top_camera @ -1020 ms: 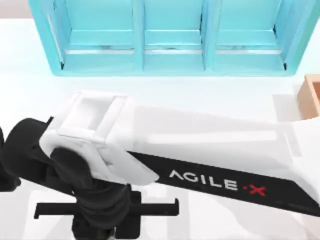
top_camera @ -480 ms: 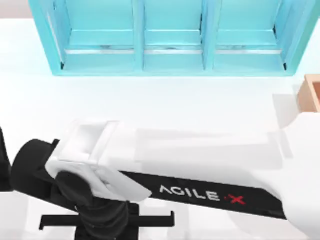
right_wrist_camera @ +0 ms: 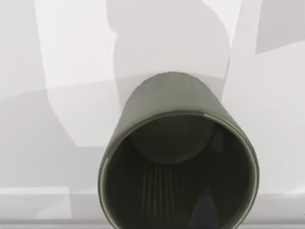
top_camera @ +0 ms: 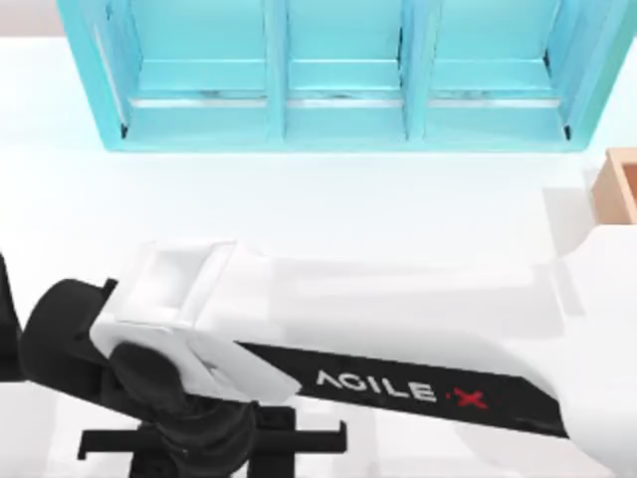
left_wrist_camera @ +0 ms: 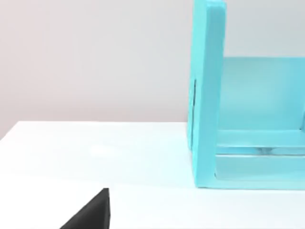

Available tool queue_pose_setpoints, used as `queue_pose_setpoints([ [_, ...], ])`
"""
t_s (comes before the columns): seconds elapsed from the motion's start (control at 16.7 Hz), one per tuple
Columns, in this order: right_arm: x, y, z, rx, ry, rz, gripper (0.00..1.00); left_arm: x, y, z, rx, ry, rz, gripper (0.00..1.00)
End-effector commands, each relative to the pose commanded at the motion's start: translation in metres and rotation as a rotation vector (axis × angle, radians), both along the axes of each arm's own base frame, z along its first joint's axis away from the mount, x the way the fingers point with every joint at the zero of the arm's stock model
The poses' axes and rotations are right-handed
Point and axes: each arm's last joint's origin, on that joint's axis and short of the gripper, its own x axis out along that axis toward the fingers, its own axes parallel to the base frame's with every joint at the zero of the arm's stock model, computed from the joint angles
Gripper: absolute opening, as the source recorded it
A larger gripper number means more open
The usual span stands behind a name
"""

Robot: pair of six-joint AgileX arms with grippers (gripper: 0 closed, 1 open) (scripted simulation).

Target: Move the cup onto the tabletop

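The grey-olive cup [right_wrist_camera: 176,157] stands upright directly below my right wrist, its open mouth facing up and the white tabletop [right_wrist_camera: 57,71] around its base. A dark finger [right_wrist_camera: 206,211] reaches inside the rim. From above, the cup is hidden under my right arm, which stretches from the right side to the front left. Its right gripper [top_camera: 209,443] sits at the front edge, open at the cup. Whether the cup's base touches the tabletop [top_camera: 348,199] I cannot tell. My left arm [top_camera: 6,319] stays parked at the left edge.
The turquoise three-bay shelf unit [top_camera: 338,70] spans the back of the table, and its end wall [left_wrist_camera: 207,95] also appears in the left wrist view. A tan wooden box [top_camera: 619,189] sits at the right edge. Open white surface lies between shelf and arm.
My right arm moved toward the front edge of the table and a little to the left between the first two frames. Since then it has barely moved.
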Motion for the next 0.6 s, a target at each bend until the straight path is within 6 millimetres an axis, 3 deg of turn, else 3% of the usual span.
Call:
queue_pose_setpoints([
  [0.24,0.0000,0.0000,0.0000,0.000,0.000,0.000,0.98,0.0000,0.0000,0.0000,0.000,0.000,0.000,1.00],
  [0.6,0.0000,0.0000,0.0000,0.000,0.000,0.000,1.00,0.0000,0.0000,0.0000,0.000,0.000,0.000,1.00],
])
